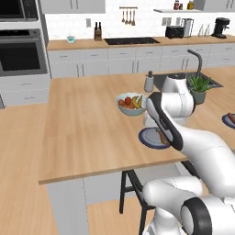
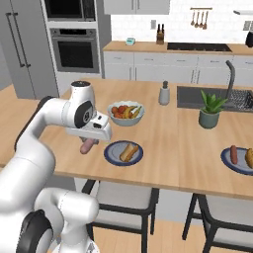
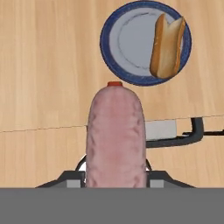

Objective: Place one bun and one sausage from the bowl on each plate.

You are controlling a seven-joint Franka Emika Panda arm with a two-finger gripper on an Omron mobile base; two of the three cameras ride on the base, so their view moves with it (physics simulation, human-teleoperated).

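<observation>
Sausage (image 3: 115, 135) in gripper (image 2: 89, 143); counter edge (image 3: 43, 129) below; plate (image 3: 118, 43) beyond

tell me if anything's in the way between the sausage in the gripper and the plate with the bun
Nothing visible blocks it. The gripper holds the sausage above the counter edge, and bare wood lies between it and the plate. The bun lies on the plate's right side, leaving the left half free.

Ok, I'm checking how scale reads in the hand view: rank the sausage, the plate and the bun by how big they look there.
1. Sausage, held in the end effector; largest, though it's nearest the camera, so that exaggerates it.
2. Plate.
3. Bun, lying on the plate.
</observation>
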